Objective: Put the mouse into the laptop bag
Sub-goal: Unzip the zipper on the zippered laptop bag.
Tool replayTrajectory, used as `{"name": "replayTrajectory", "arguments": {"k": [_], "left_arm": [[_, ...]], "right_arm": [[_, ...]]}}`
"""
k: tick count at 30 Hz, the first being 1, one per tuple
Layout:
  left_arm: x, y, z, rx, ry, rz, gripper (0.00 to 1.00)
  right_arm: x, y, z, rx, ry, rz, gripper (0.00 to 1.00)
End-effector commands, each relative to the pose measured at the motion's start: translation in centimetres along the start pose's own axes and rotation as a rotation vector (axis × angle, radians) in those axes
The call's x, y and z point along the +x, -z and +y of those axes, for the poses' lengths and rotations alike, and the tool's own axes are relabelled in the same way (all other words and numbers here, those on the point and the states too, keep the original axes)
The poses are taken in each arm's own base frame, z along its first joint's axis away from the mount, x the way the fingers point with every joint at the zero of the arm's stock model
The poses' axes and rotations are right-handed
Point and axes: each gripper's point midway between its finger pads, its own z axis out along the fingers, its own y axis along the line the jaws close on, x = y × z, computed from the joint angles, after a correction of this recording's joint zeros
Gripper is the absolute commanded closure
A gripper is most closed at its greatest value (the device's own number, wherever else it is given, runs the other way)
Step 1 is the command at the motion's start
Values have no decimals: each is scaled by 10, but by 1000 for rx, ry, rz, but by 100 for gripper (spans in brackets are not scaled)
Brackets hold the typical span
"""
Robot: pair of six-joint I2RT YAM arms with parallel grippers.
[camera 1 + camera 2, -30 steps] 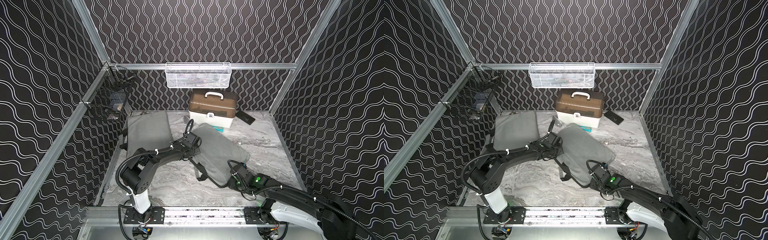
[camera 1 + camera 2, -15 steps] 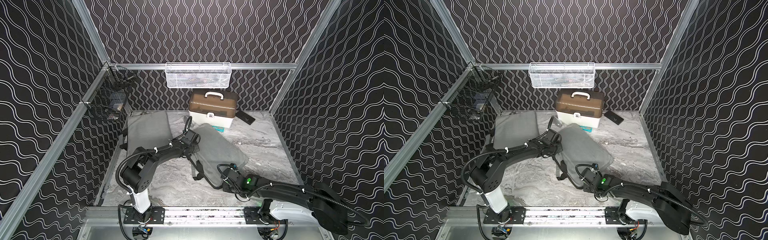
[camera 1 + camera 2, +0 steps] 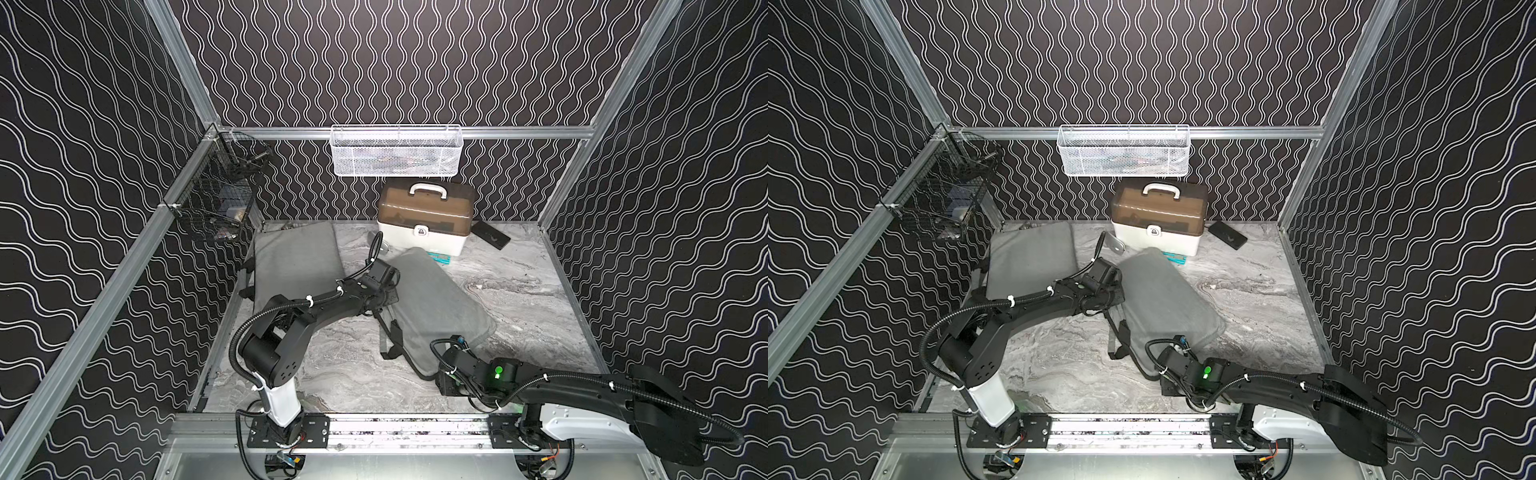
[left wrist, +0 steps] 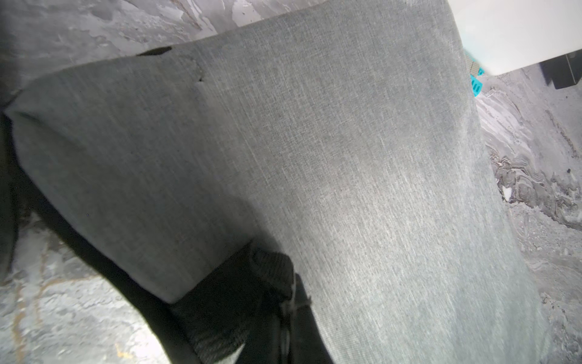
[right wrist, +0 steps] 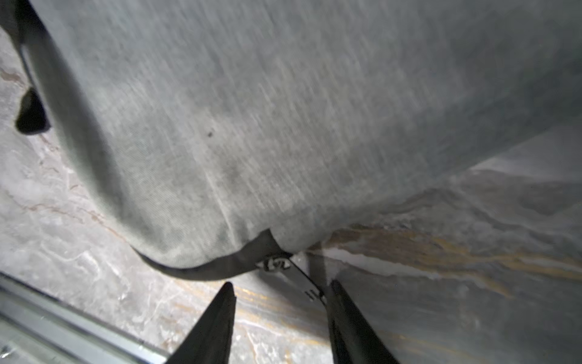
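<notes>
At the bag's (image 3: 432, 303) near corner the right pincer (image 5: 280, 288) stands spread by the zip pull (image 5: 293, 277); closing askew could miss it. The left pincer (image 4: 271, 271) pinches the bag's edge; slipping would slacken it. I cannot place the mouse: perhaps the grey thing (image 3: 385, 249) beside the case (image 3: 424, 224).

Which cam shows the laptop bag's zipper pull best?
Right wrist: the zipper pull sits close-up at the laptop bag corner, just ahead of the open right gripper. In both top views the right arm hides it; left wrist shows bag fabric, no pull.
</notes>
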Motion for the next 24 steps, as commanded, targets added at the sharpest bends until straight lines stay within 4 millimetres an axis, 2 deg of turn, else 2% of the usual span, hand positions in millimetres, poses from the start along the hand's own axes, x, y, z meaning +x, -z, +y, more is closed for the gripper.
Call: {"name": "replayTrajectory", "arguments": {"k": [1,13,22,24], "left_arm": [[-13,2,-10,45,8,-52,100],[-12,2,-9,47,10,-51,100],[-13,6,-8,48,20,-58,100],[-12,7,-8,48,23,-58,100]], "right_arm": [[7,-5,-6,40,0,20,53],[3,-6,-23,133,-31,-18,66],[5,-1,-28,94,-57,-37,88],[5,-2,-28,95,-56,-37,96]]}}
